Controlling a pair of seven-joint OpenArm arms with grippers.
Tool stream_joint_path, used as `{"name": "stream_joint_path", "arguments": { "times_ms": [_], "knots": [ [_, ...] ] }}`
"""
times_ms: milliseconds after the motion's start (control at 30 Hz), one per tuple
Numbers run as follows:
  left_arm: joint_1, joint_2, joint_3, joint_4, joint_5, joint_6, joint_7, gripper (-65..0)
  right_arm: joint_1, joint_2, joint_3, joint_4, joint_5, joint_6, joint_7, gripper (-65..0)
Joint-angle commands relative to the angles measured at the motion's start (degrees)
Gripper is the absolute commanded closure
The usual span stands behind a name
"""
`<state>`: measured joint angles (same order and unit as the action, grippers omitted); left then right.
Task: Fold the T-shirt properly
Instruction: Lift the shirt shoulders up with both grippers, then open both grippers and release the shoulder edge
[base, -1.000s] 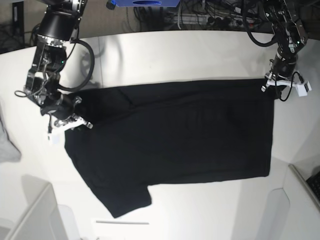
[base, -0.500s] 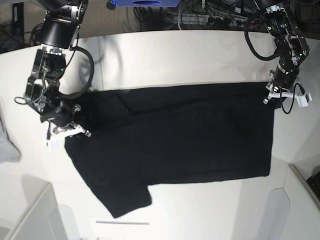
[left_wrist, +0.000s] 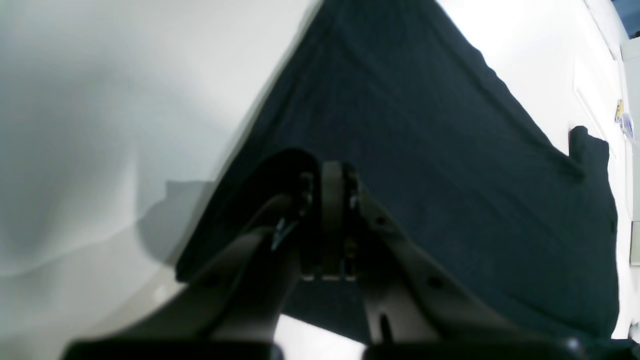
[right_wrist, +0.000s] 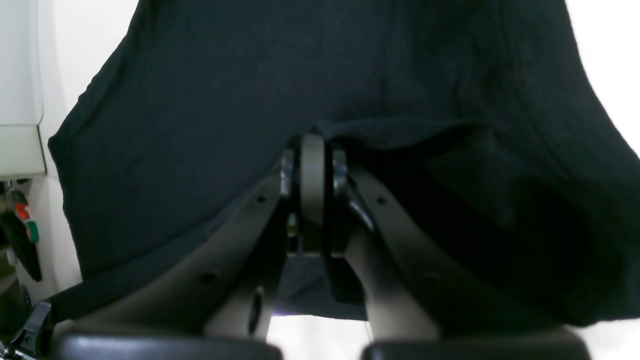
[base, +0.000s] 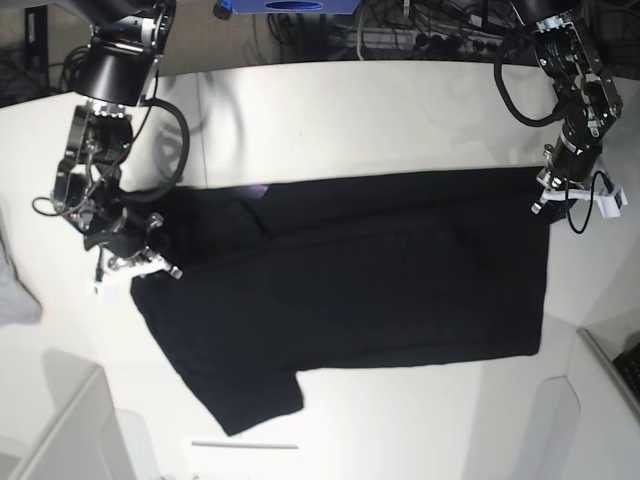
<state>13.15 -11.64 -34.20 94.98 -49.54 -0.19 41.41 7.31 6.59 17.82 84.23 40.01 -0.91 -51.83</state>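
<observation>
text: none legible | labels: none | brands: none | numbers: none | signs: none | T-shirt (base: 350, 270): plain black side showing, no print readable | beyond either gripper's fingers: nothing lettered can be made out

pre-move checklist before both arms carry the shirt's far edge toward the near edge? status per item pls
1. Left gripper shut on the T-shirt corner: ok; in the left wrist view the jaws are closed with cloth at the tips.
2. Right gripper shut on the T-shirt: ok; the right wrist view shows cloth bunched at the closed tips.
3. Far edge between the grips straight: not ok; it kinks beside the right gripper.
4. Near edge lying flat on the table: ok on the left-arm side; a sleeve juts out on the right-arm side.
5. Grey cloth apart from the shirt: ok.
6. How many layers each grip holds: cannot tell.
</observation>
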Motion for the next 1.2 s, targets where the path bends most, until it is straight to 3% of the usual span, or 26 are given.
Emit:
{"name": "stream_joint_path", "arguments": {
  "times_ms": [0,267,367,433,500,567,700,767,867,1000,1167],
  "knots": [
    [-0.8,-0.9,-0.3,0.5,-0.5,-0.4,-1.3,0.0,1.3,0.7,0.1,0.7,0.6,0.3,1.0,0.0],
    [-0.9,-1.1,-0.4,0.3,-0.5,-0.4,-1.3,0.0,1.3,0.7,0.5,0.6,0.6,0.3,0.6,0.0],
    [-0.9,-1.1,-0.4,0.5,-0.5,-0.4,-1.5,-18.4,1.1,0.6,0.7,0.9,0.7,0.3,0.9,-20.1],
    [-0.9,-1.1,-0.5,0.8,-0.5,-0.4,-1.6,-31.8,1.0,0.6,1.0,1.6,0.7,0.3,1.2,-29.6],
    [-0.9,-1.1,-0.5,0.9,-0.6,-0.6,-1.6,-43.4,-0.8,0.0,3.8,3.9,0.7,0.2,3.4,-30.9],
    [-0.9,-0.9,-2.3,1.0,-0.9,-0.6,-1.6,-50.5,-2.8,-1.1,5.9,7.3,0.7,0.2,6.0,-28.1],
    [0.4,-0.5,-7.3,4.8,-1.1,-1.0,-1.4,-52.5,-7.7,-2.0,8.6,15.3,0.8,-5.3,7.3,-26.7],
    [3.4,0.2,-8.9,8.3,-1.1,-4.2,-1.3,-52.5,-10.6,-2.0,8.8,19.1,1.0,-7.6,7.4,-26.1],
    [7.4,1.8,-11.6,11.4,-1.1,-9.8,-1.3,-52.3,-14.7,-2.1,8.9,23.0,1.2,-8.0,7.4,-25.5],
    [12.3,4.8,-16.6,10.9,-0.6,-13.7,-1.3,-52.2,-19.3,-5.1,10.4,23.7,1.3,-8.0,7.4,-26.7],
    [13.4,6.0,-20.4,4.2,-0.7,-16.9,-1.3,-52.3,-21.6,-11.5,15.1,23.6,1.3,-8.0,7.4,-41.7]
  ]
}}
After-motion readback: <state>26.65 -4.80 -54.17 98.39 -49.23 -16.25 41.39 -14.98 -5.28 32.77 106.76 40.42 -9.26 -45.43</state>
